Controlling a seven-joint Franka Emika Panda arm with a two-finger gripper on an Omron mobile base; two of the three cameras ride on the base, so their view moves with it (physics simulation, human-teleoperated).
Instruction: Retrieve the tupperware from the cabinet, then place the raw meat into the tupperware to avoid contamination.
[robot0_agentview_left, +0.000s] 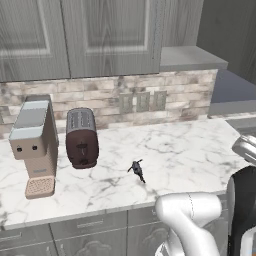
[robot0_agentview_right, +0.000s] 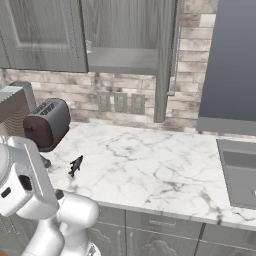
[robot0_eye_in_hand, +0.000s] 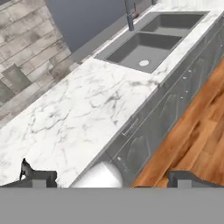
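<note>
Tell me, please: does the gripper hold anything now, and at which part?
Nothing is held. The gripper is open, its fingertips wide apart above the counter edge, with nothing between them.

No readable text, labels or numbers anywhere

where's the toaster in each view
Left base view: the toaster stands left of centre on the marble counter, right of the coffee machine.
Right base view: toaster at the left edge, below the cabinet.
Hand view: not in it.
Shared landmark: the wall outlets.
</note>
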